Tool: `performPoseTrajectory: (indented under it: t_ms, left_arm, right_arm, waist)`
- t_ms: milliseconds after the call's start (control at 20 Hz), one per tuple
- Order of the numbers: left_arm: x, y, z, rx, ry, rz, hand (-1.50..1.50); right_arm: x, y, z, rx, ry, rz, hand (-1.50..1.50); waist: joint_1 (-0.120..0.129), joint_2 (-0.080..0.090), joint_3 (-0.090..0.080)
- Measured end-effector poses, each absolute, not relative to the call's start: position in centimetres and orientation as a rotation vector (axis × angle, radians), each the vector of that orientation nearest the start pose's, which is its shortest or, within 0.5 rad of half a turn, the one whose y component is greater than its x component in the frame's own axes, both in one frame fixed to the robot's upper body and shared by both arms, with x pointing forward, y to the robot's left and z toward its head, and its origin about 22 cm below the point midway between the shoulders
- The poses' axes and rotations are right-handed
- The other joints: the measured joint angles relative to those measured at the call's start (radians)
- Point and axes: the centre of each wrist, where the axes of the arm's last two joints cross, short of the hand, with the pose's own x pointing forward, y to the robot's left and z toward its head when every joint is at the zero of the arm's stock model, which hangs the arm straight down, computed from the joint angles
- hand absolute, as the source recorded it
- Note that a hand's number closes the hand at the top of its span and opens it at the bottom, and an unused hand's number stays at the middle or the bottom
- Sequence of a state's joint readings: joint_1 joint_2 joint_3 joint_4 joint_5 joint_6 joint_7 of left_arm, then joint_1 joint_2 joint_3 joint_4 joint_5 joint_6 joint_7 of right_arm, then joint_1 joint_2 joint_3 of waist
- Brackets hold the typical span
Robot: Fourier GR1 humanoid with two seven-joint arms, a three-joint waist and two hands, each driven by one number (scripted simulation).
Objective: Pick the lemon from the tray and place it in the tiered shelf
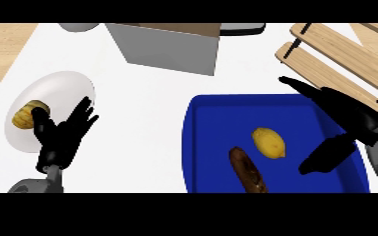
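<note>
Resting oval yellow lemon [269,142] on glossy blue tray [214,130], right hand [347,125] spread above

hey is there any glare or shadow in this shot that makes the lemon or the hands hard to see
Head view: lighting is even and the lemon stands out bright against the blue tray, with no glare on it. The black right hand over the tray and the open left hand by the white plate show as dark shapes with little surface detail. Only soft shading falls on the grey box.
</note>
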State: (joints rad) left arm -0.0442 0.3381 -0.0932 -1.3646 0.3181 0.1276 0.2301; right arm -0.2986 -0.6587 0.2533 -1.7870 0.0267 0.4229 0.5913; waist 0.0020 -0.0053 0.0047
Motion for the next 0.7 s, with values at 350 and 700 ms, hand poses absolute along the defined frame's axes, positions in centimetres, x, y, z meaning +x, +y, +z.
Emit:
performPoseTrajectory:
  t_ms: [350, 700]
  left_arm:
    - [25.0, 29.6, -2.0, 0.097, -1.148, 0.047, 0.00]
    - [25.1, 29.3, -1.6, 0.094, -1.151, 0.049, 0.00]
  right_arm:
    - [26.6, -24.6, 12.4, -0.420, -1.079, 1.113, -1.50]
    - [25.8, -23.5, 11.2, -0.494, -1.058, 1.101, -1.50]
  waist:
    - [0.000, -0.001, 0.002]
    - [-0.001, 0.001, 0.000]
